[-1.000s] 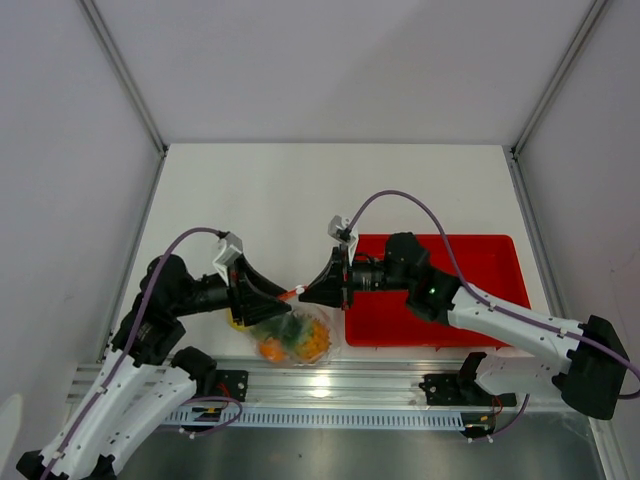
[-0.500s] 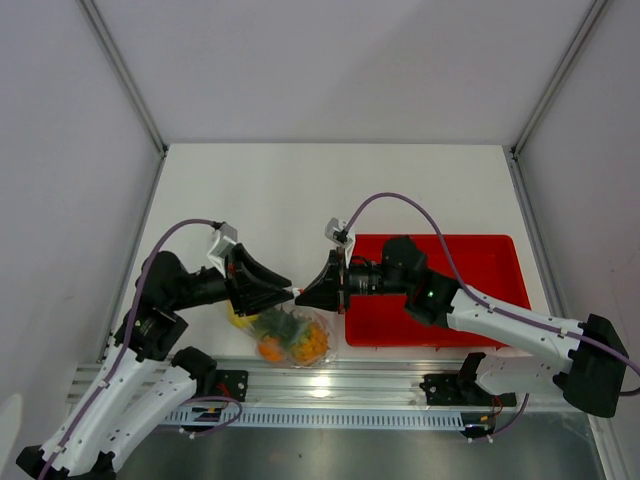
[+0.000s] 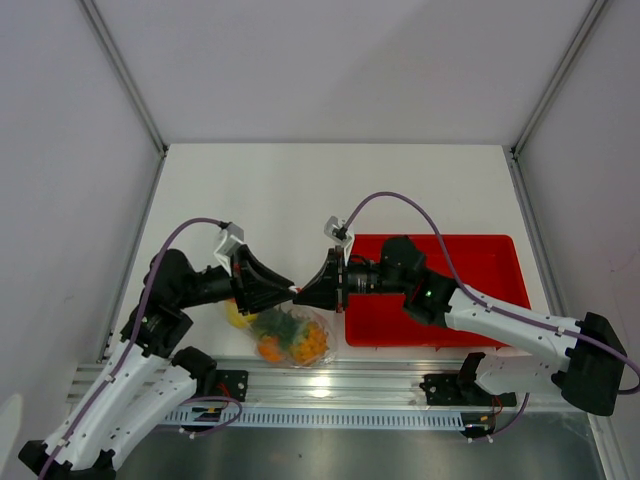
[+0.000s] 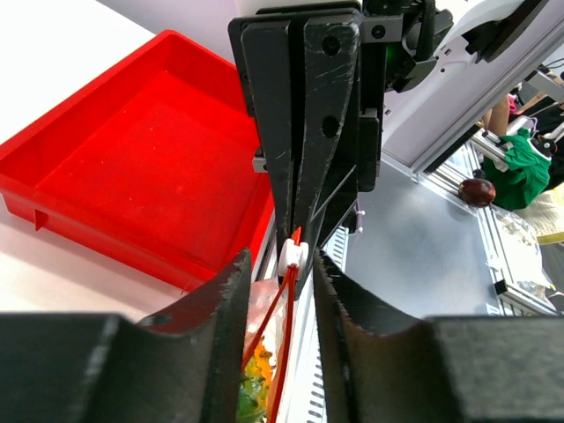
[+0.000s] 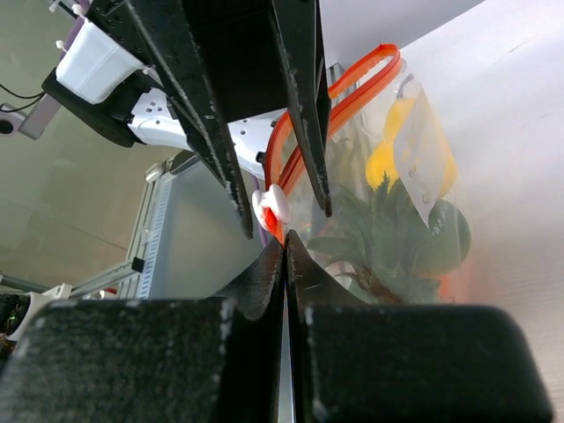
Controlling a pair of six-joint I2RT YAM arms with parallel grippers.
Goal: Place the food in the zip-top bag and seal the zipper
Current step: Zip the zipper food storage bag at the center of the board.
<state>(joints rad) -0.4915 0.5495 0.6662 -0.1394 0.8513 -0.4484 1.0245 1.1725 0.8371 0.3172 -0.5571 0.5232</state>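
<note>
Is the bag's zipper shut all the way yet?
No, partly open: in the right wrist view the zipper shows two orange strips standing apart above the food.

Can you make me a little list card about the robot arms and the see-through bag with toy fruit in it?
Bag: small clear plastic zip-top bag, hanging from the right gripper above the white table
Inside: toy fruits, orange, yellow and green
Zipper: thin orange-red strip with a small white slider; looks partly open
Left gripper: open, one finger on each side of the slider
Right gripper: shut on the strip's end
Tray: red rectangular plastic tray, beside the bag on the right arm's side
</note>
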